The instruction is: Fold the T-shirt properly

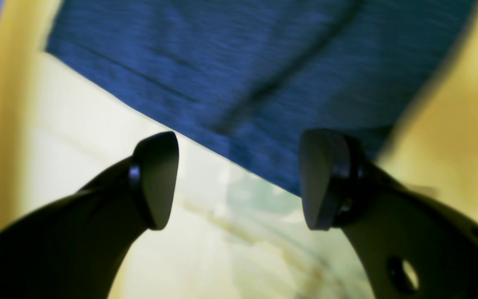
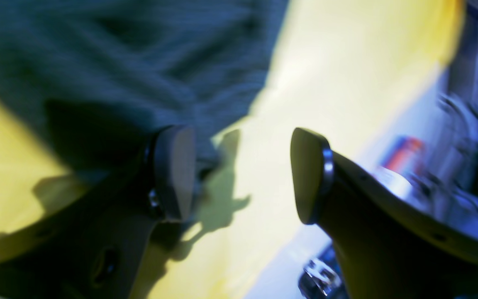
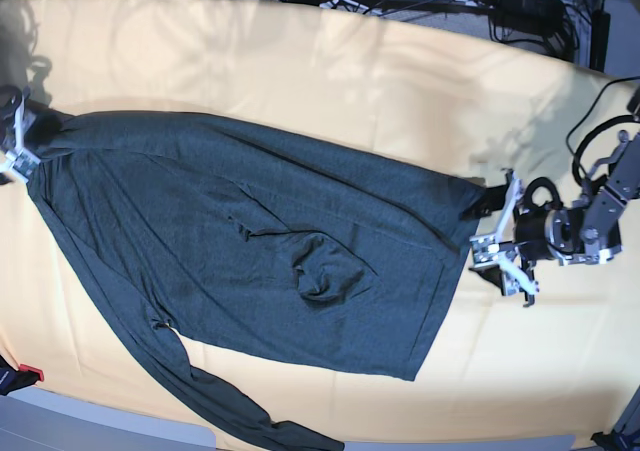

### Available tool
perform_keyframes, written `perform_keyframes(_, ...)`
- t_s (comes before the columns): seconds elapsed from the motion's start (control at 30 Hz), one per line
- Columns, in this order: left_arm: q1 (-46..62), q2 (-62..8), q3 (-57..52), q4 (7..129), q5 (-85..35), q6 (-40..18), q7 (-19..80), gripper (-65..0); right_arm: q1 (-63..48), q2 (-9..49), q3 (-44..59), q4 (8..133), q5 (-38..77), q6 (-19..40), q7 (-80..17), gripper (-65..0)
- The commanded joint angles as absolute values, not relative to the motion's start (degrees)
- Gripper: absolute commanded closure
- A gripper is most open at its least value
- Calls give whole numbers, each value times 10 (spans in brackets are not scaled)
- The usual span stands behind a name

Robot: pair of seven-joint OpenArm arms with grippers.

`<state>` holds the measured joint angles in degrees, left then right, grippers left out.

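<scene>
Base view shows the large dark charcoal-green heathered knit T-shirt [image 3: 270,261] spread across the pale yellow cloth [image 3: 300,61] that covers the tabletop, its body running from the far left toward the right, with one long sleeve trailing down to the near edge at the lower left. A puckered bunch of fabric sits near the middle of the shirt, and wrinkles run across the body. Judging from this layout, the garment lies in one broad piece that looks doubled lengthwise at most; the sleeve is not yet tucked, the wrinkles are not smoothed, and the crosswise folds remain to be done.

The left tool [image 3: 503,254] sits at the shirt's right end, just beside its edge, on an arm reaching in from the right and well above the tabletop. In the left wrist view its fingers [image 1: 156,178] stand wide apart with nothing between them, the shirt's hem lying just beyond.

The right tool [image 3: 17,131] is at the far left edge, by the shirt's upper left corner. In the right wrist view its pads [image 2: 174,172] also gape wide and empty, one pad close against the dark fabric, though blur hides whether it touches.
</scene>
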<state>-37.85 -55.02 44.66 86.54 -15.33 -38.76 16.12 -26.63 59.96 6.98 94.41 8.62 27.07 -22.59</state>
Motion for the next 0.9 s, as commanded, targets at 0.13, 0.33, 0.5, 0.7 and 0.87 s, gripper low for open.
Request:
perform_keyframes(0.13,-420,-594,438,882,-230,-400,151,-449,-260,616,79,968,175,400,-272,-377)
perform_keyframes(0.33,-414,-613,438,882,-245,-400,153,-449,-291,616,79,967,186,400,-296,-377)
perform_keyframes(0.5,-407,-608,438,883,-246,-400,150,-449,-300,599,79,966,141,387,-256,-377)
perform_keyframes(0.7,-400,-606,438,883,-250,-400,150,-449,-300,556,79,966,62,301,-238,-377)
perform_keyframes(0.87,-400,-606,438,883,-250,-400,149,-449,-296,554,79,967,51,285,-269,-377)
